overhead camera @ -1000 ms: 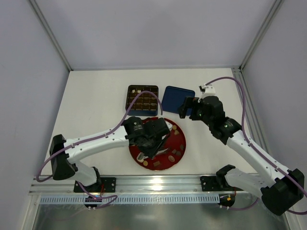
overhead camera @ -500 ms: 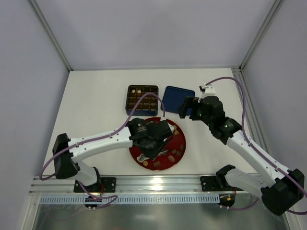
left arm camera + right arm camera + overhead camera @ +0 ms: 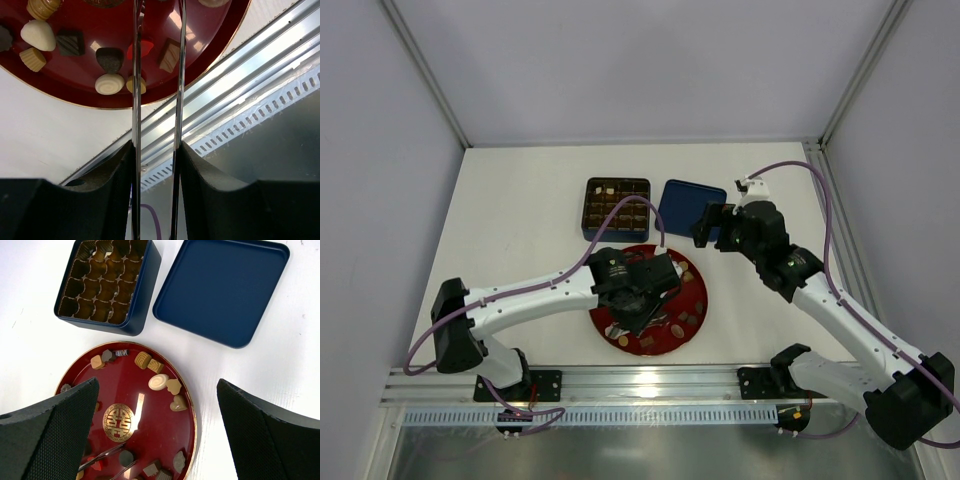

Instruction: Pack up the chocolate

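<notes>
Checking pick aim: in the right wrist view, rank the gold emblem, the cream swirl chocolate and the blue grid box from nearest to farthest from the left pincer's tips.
1. Gold emblem, at the red plate's centre, just beyond the left pincer.
2. Cream swirl chocolate, toward the plate's upper right rim.
3. Blue grid box, off the plate, top left.

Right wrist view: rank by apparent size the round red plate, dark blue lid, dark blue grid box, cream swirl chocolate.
1. round red plate
2. dark blue lid
3. dark blue grid box, cropped
4. cream swirl chocolate
</notes>
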`<action>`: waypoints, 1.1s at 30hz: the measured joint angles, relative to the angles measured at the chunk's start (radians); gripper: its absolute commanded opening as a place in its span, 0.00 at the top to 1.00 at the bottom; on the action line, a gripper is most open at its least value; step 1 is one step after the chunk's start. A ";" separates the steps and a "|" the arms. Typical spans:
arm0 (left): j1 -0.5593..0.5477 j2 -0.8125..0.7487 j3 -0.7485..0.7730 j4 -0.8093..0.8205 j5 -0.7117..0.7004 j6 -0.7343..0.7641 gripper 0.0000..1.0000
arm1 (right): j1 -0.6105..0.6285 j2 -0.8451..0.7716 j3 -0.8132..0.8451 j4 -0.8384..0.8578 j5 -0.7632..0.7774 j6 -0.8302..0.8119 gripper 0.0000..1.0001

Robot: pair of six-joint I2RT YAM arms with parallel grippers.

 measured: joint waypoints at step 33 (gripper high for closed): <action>0.174 0.031 0.208 -0.067 -0.095 0.094 0.73 | 0.000 0.001 -0.003 0.000 0.000 0.000 0.00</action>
